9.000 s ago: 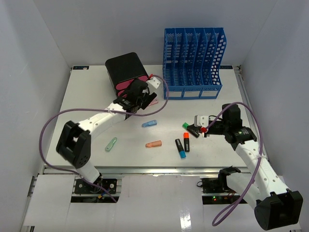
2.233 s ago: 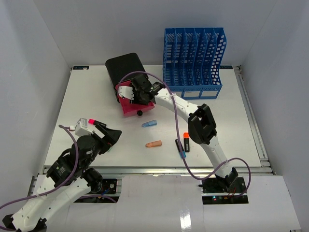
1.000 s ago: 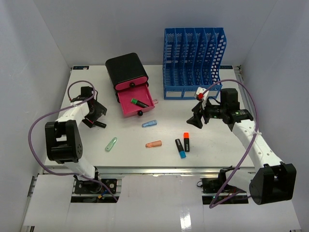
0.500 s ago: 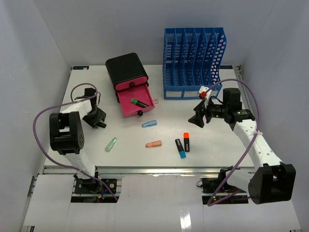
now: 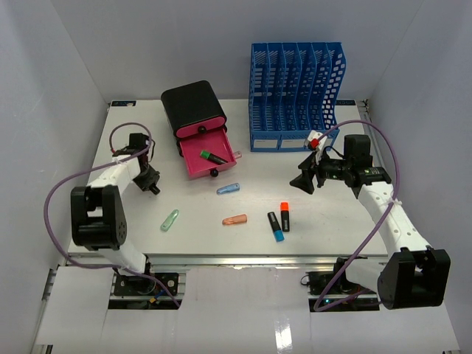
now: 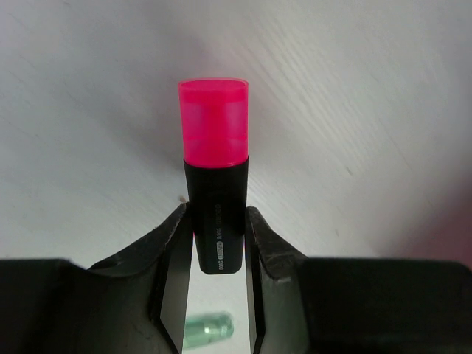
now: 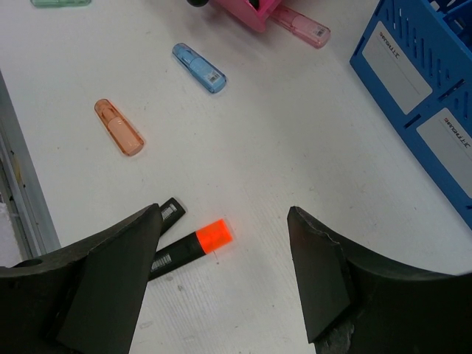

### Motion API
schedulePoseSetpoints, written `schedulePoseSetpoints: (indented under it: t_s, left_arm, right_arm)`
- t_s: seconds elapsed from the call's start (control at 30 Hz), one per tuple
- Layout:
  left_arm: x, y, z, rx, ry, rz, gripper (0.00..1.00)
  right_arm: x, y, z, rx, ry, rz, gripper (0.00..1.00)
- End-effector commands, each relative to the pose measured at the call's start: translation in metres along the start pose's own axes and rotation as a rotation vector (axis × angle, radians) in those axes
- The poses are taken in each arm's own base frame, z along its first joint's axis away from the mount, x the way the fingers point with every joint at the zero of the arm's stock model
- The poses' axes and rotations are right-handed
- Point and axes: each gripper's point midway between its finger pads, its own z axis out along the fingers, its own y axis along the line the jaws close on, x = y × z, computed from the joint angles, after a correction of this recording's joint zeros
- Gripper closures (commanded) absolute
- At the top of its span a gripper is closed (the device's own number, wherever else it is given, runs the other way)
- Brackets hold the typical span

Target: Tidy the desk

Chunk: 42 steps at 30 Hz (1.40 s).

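In the left wrist view my left gripper [image 6: 216, 225] is shut on the black body of a pink-capped highlighter [image 6: 214, 140], cap pointing away, above the white desk [image 5: 332, 214]. From above, that gripper [image 5: 150, 184] is at the desk's left, left of the open pink drawer [image 5: 198, 166]. My right gripper [image 5: 304, 181] hangs open at the right with nothing between its fingers. Seen from the right wrist, the right gripper [image 7: 225, 212] stands well above an orange-capped highlighter [image 7: 193, 247]. A green-capped highlighter [image 5: 214, 156] lies in the drawer.
The black drawer box [image 5: 192, 107] and blue file rack [image 5: 295, 96] stand at the back. Loose on the desk: a blue capsule [image 5: 228, 188], an orange one [image 5: 235, 219], a green one [image 5: 170, 220], a pink one [image 7: 301, 26], and a blue-capped highlighter [image 5: 275, 226].
My left gripper has closed from open onto the pink-capped highlighter at the left of the desk. The right arm has barely moved and its gripper has opened.
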Motion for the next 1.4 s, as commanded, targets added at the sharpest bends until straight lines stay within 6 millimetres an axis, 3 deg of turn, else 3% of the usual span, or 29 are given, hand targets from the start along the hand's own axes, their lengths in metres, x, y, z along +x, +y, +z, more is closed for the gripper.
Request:
schedulePoseSetpoints:
  t_s: [0.0,0.1,0.2,0.3,0.47,0.73,0.8,0.93,0.97,1.1,1.27,1.37]
  left_arm:
    - [-0.012,-0.068,-0.107,0.344,-0.273,0.294,1.0]
    - [0.005,-0.104,-0.156,0.521,-0.369,0.45,1.0]
    - [0.003,-0.121,-0.185,0.612,-0.357,0.357,1.0]
    - [0.018,-0.146,-0.198,0.72,-0.222,0.228,1.0]
    - [0.046,-0.193,-0.183,0.717,0.01,-0.037,1.0]
    - [0.054,-0.256,-0.186,0.715,0.041,-0.192,0.96]
    - [0.052,-0.261,-0.178,0.694,0.044,-0.231,0.9]
    - [0.057,-0.267,-0.16,0.652,0.068,-0.273,0.6]
    - [0.059,-0.268,-0.157,0.647,0.081,-0.272,0.49]
    - [0.063,-0.27,-0.151,0.635,0.093,-0.271,0.28]
    - [0.06,-0.268,-0.151,0.633,0.074,-0.273,0.27]
    - [0.056,-0.265,-0.163,0.66,0.06,-0.25,0.3]
  right_arm:
    - [0.002,0.004,-0.001,-0.018,-0.021,-0.027,0.25]
    - [0.005,0.004,0.0,-0.025,-0.019,-0.022,0.25]
    - [0.009,0.005,0.001,-0.032,-0.014,-0.012,0.25]
    - [0.012,0.004,0.002,-0.031,-0.009,-0.007,0.25]
    - [0.017,0.002,0.001,-0.028,-0.004,0.007,0.25]
    - [0.02,-0.001,0.0,-0.022,-0.001,0.013,0.25]
    - [0.021,0.0,0.0,-0.024,0.0,0.015,0.25]
    - [0.021,0.0,0.0,-0.023,-0.001,0.012,0.25]
    - [0.021,0.0,0.0,-0.023,-0.001,0.012,0.25]
    - [0.022,0.001,0.0,-0.032,0.003,0.007,0.24]
    - [0.025,0.003,0.0,-0.047,0.011,0.009,0.24]
    - [0.027,0.008,0.0,-0.071,0.012,0.002,0.24]
